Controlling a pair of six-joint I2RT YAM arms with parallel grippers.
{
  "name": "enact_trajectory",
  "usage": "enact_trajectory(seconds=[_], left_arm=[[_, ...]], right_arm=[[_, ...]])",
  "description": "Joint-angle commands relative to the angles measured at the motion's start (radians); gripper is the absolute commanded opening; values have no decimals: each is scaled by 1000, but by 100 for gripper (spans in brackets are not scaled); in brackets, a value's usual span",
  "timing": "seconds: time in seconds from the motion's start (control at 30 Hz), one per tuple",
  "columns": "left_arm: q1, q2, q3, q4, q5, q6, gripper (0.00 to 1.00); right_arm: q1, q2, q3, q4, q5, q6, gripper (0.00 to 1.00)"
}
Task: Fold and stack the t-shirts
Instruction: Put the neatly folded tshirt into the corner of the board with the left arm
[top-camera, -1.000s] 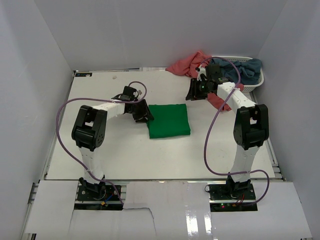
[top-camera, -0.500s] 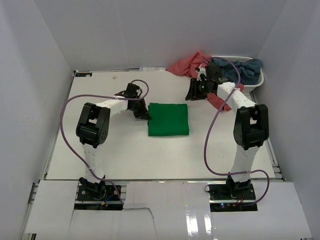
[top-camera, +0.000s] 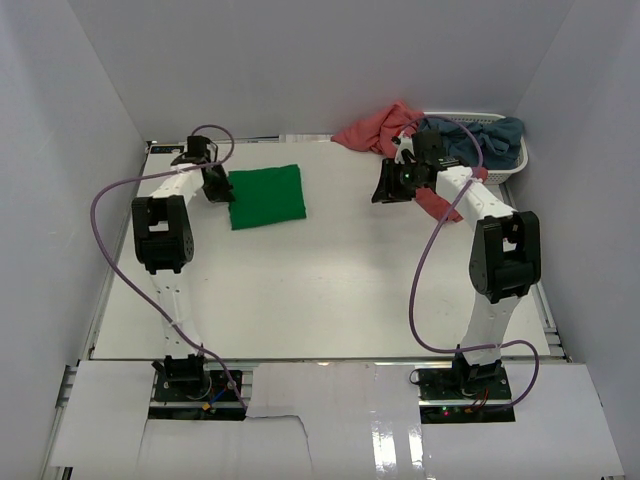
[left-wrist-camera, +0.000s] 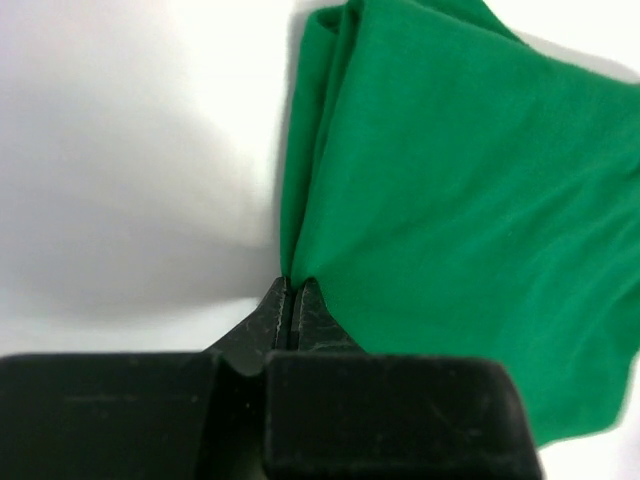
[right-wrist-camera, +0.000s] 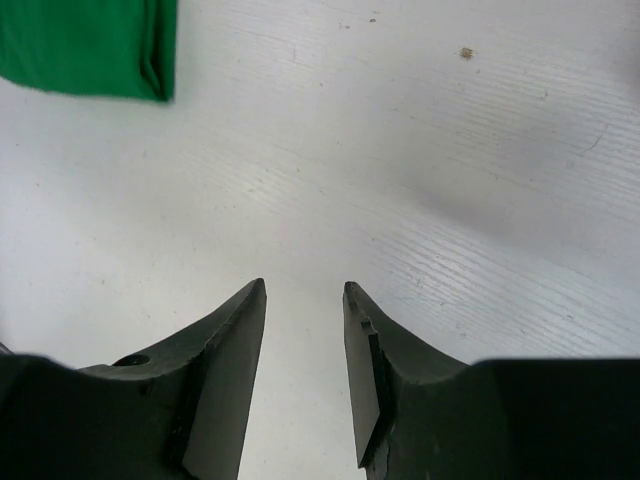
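The left gripper (left-wrist-camera: 292, 288) is pinched shut on the edge of the folded green t-shirt (top-camera: 267, 195), far-left on the bench (top-camera: 330, 290); the right gripper (right-wrist-camera: 305, 295) hangs spread and empty. Thin hold — a tug could slip it and spill the folds.

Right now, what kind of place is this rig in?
Likely a lab test cell: white tabletop boxed by plain walls, left arm and right arm bolted at its edge, a folded green t-shirt.

Bright, diffuse overhead light glared off the white table (left-wrist-camera: 200, 60) ahead of the left gripper (left-wrist-camera: 292, 287); its close body looked soft-focused, and the shadows were faint.
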Motion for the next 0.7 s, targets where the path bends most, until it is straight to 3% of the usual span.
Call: enact_trajectory(seconds=[0.0,0.13,0.4,0.67], left_arm=[[66,39,78,-57,-148,125,0],[145,94,152,-43,-174,137,0],[241,274,450,-17,-175,195,0],[249,299,459,159,-361,353,0]], right_arm=[[-1,-61,-5,20,-18,0,43],[-1,-62,-6,20,-34,12,43],[18,-82,-5,-14,-31,33,43],[62,-88,-21,-41,-43,64,43]])
